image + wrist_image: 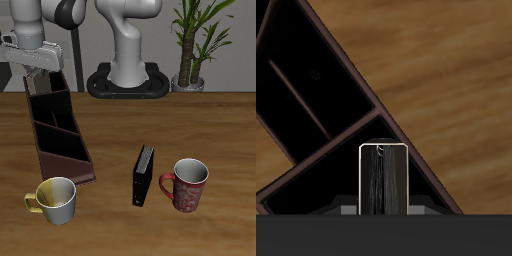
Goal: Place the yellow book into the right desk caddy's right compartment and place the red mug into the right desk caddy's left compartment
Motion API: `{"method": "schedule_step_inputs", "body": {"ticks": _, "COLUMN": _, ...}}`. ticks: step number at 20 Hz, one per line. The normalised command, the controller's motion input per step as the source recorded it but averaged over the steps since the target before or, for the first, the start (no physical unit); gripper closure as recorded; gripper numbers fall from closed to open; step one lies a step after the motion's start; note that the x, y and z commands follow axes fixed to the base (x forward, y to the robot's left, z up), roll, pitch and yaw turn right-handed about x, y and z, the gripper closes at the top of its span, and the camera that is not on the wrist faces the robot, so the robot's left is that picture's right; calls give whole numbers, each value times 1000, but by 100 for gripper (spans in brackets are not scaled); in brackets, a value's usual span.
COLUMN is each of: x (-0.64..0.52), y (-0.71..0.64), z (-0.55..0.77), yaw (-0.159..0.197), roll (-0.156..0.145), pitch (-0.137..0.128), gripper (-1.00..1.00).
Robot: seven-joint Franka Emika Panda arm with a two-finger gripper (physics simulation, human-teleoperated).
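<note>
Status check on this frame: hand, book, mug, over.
Hand shut on yellow book, above right desk caddy. Red mug on table, beside black book. Nothing in the way.

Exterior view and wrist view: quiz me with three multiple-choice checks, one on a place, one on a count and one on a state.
1. Where is the red mug?
A. Stacked on the yellow-and-white mug
B. Hanging from the end effector
C. Upright on the table, beside the black book

2. How many mugs are in view?
A. One
B. Two
C. Three

3. What is the end effector's state?
A. Shut on the yellow book
B. Open and empty
C. Shut on a mug

Answers:
1 C: the exterior view shows it standing on the wood next to the upright black book.
2 B: only the red one and the yellow-and-white one appear.
3 A: the wrist view shows the slim book clamped between the fingers.
</note>
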Motion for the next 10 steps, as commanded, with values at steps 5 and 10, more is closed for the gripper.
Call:
{"method": "schedule_step_inputs", "body": {"ticks": 5, "x": -22, "y": 346, "z": 207, "yaw": 47, "roll": 22, "pitch": -2, "gripper": -100}}
{"method": "schedule_step_inputs", "body": {"ticks": 10, "x": 6, "y": 314, "z": 174, "yaw": 33, "roll": 37, "pitch": -17, "gripper": -100}}
